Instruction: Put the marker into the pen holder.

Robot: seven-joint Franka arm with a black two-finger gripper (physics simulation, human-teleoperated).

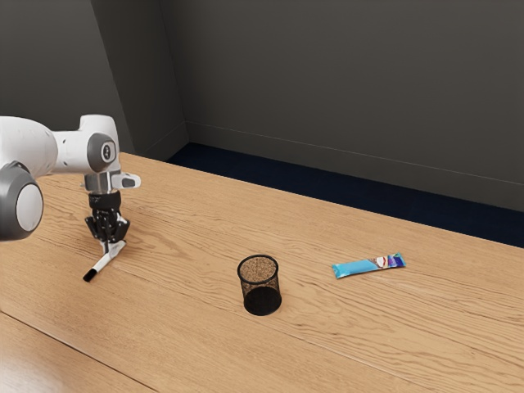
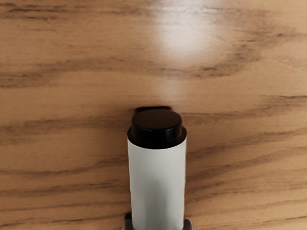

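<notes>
My gripper [image 1: 108, 241] points down near the exterior view's left edge, shut on the marker [image 1: 103, 260]. The marker is white, with a black end slanting down toward the viewer, low over or against the wood; I cannot tell if it touches. In the wrist view, the marker [image 2: 157, 184] extends from the lower edge with a short black end foremost, and the tips of my gripper [image 2: 158, 224] press its two sides. The pen holder [image 1: 260, 286], a black mesh cup, stands upright toward the exterior view's right of the gripper, apart from it.
A blue wrapped snack bar [image 1: 368, 265] lies on the wooden table [image 1: 196, 344], beyond the pen holder toward the exterior view's right. A dark grey wall [image 1: 344, 90] rises behind the table's far edge.
</notes>
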